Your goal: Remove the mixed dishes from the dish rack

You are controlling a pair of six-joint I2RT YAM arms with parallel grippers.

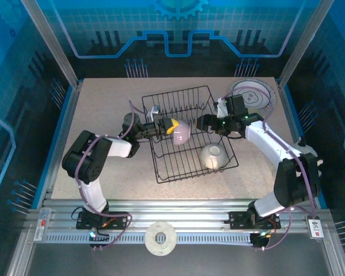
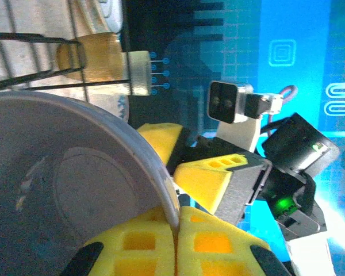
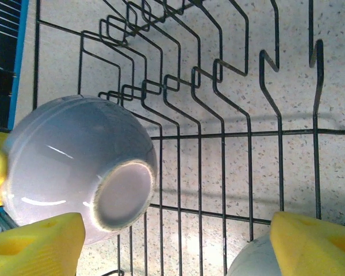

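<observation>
Pinching the rim of a small glazed bowl (image 2: 57,190), the left pincer (image 2: 175,230) has its yellow pads closed on the wall, one inside and one outside. The bowl hangs just ahead of that pincer, over the dish rack (image 1: 187,176), between it and the right pincer (image 3: 177,230). The right pincer stands spread wide and holds nothing.

I judge the bowl stiff, fairly light, glossy and so slippery, and liable to chip against the wires. A rim pinch lets it swing. The rim is nonetheless the sensible hold, since the foot ring looks too shallow to grasp.

The left wrist view gives the bowl's inside and the pinch itself. It also shows a translucent yellowish cup (image 2: 98,57) beyond the pincer, behind a rack wire. The right wrist view gives the bowl's outside and foot, close to one of the right pincer's pads, with a second bowl (image 3: 250,261) at the frame's edge. From above, a grey-rimmed plate (image 1: 252,95) lies on the table (image 1: 103,98) beyond the right pincer, outside the rack. Whether the held bowl clears the wires cannot be told.
</observation>
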